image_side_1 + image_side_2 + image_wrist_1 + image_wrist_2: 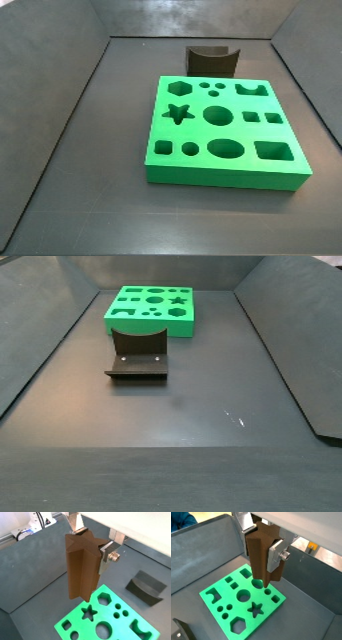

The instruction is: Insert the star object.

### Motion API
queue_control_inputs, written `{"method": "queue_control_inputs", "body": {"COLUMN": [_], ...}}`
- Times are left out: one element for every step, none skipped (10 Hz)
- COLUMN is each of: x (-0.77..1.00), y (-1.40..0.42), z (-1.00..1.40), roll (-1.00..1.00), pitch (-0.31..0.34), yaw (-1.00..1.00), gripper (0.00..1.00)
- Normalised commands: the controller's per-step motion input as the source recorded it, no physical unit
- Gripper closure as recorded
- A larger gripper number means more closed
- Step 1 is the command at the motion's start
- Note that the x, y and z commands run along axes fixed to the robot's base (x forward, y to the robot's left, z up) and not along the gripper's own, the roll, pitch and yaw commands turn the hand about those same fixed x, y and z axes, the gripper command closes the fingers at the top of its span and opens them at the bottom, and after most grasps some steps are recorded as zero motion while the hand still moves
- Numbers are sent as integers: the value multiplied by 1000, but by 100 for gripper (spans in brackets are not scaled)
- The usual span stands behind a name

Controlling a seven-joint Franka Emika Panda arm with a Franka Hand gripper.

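My gripper (pixel 88 546) is shut on the star object (pixel 81 567), a tall brown peg with ridged star-section sides, held upright; both also show in a wrist view (pixel 262 543), with the peg (pixel 260 562) hanging down between the silver fingers (pixel 276 554). The peg hangs above the green block (pixel 70 619), apart from it. The block's star-shaped hole (pixel 88 613) is open and empty in both wrist views (pixel 255 608) and both side views (pixel 178 113) (pixel 175 299). Neither side view shows the gripper or the peg.
A short dark block with a curved notch (pixel 211 60) stands on the floor just beyond the green block (pixel 227 178); it also shows in a side view (pixel 138 361) and a wrist view (pixel 147 587). Dark bin walls (pixel 80 60) surround the floor.
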Motion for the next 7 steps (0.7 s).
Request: {"method": "queue_control_inputs", "body": {"x": [0, 0, 143, 331, 417, 437, 417], "y": [0, 0, 0, -211, -349, -566, -606], "z": [-1000, -640, -334, -74, -14, -300, -389], "roll": [194, 396, 500, 500, 500, 500, 457], "pitch": [-29, -41, -36, -14, -3, 0, -10], "yaw": [0, 11, 57, 37, 20, 0, 0], "gripper": [100, 100, 100, 100, 100, 100, 100]}}
